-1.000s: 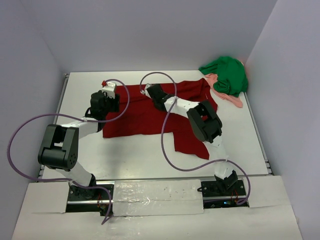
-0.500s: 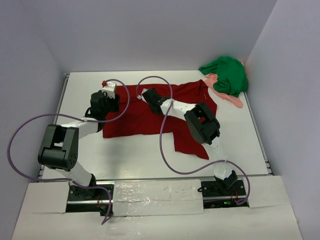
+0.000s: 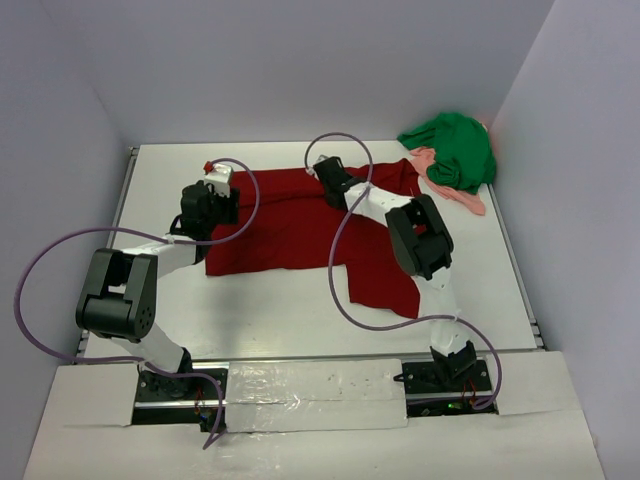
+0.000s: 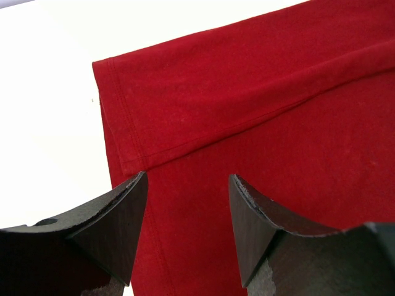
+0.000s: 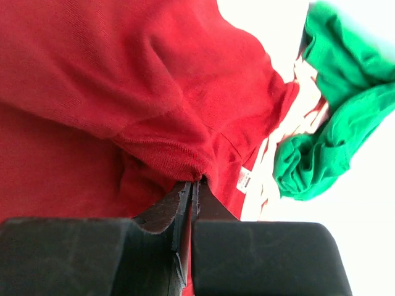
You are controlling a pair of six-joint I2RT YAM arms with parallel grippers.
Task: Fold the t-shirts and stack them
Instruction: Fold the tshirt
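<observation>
The dark red t-shirt (image 3: pixel 290 225) lies spread across the middle of the white table. My left gripper (image 3: pixel 222 192) is open low over its left hem; the hem corner (image 4: pixel 123 105) shows just beyond my fingertips (image 4: pixel 139 197). My right gripper (image 3: pixel 328 170) is shut on a raised fold of the dark red t-shirt (image 5: pixel 166 154) near its far edge. The bright green t-shirt (image 3: pixel 455 148) lies bunched at the far right corner, also in the right wrist view (image 5: pixel 333 142). The salmon-pink cloth (image 3: pixel 462 198) pokes out under it.
Grey walls close in the table on the left, back and right. Purple cables (image 3: pixel 340 290) loop from both arms over the table. A metal rail (image 3: pixel 300 357) runs along the near edge.
My right gripper has moved right and toward the far edge, dragging the red shirt's fold with it. The left arm has stayed still.
</observation>
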